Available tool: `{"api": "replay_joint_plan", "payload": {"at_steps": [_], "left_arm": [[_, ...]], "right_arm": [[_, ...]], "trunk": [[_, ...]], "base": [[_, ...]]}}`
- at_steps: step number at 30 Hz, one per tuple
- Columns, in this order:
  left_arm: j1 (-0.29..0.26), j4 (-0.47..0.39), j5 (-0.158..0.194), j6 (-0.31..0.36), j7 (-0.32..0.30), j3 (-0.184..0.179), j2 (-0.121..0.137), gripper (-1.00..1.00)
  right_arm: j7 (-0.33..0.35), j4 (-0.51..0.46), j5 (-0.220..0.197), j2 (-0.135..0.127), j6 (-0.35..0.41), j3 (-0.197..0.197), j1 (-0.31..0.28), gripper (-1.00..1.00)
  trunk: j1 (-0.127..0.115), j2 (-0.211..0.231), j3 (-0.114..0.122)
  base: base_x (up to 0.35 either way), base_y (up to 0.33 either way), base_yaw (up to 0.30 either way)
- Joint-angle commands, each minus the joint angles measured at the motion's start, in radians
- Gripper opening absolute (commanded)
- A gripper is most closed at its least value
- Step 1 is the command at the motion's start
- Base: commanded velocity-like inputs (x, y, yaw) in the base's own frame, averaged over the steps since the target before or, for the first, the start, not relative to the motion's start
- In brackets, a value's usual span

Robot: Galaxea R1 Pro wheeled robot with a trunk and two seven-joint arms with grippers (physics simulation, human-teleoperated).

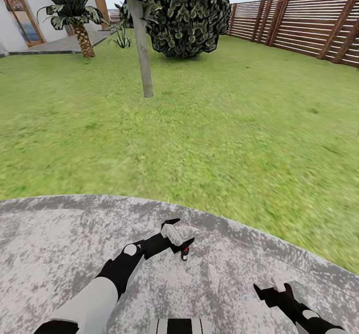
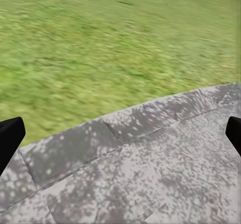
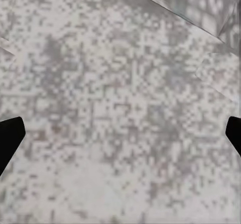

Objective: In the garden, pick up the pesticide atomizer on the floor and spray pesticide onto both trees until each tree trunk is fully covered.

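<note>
- Standing on grey mottled paving in the lower frame, the robot faces a lawn.
- Left gripper, lower centre, fingers spread; the atomizer, with its red dot, is just beside one fingertip.
- Right gripper, lower right, fingers spread, grasping nothing.
- Tree trunk rises upper left of centre; fence upper right.
</note>
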Motion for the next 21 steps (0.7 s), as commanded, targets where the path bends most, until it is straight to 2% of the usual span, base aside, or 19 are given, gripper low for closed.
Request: {"api": "replay_joint_plan", "payload": {"at_steps": [1, 12, 16, 19, 21], "left_arm": [[0.0, 0.007, 0.0, 0.0, 0.0, 0.0, 0.0, 1.0], [0.0, 0.031, 0.0, -0.026, 0.012, -0.002, -0.005, 1.0], [0.0, 0.098, -0.001, -0.024, 0.154, -0.01, -0.011, 1.0], [0.0, 0.126, -0.003, -0.023, 0.211, -0.016, -0.017, 1.0], [0.0, 0.132, -0.003, -0.017, 0.221, -0.017, -0.019, 1.0]], "right_arm": [[0.001, 0.0, 0.0, -0.001, 0.001, 0.0, 0.0, 1.0], [0.001, 0.0, 0.0, -0.001, -0.001, -0.001, 0.0, 1.0], [0.0, 0.0, 0.0, -0.001, -0.001, -0.001, 0.0, 1.0], [-0.001, 0.0, 0.0, -0.001, -0.001, -0.002, 0.0, 1.0], [-0.001, 0.0, 0.0, 0.0, 0.0, -0.001, 0.0, 1.0]], "trunk": [[0.0, 0.0, 0.0], [0.0, 0.0, 0.0], [0.0, 0.0, 0.0], [0.0, 0.0, 0.0], [0.0, 0.0, 0.0]], "base": [[0.001, 0.0, -0.018], [0.0, 0.0, -0.001], [0.0, 0.0, 0.0], [0.0, 0.0, 0.0], [0.0, 0.0, 0.0]]}}
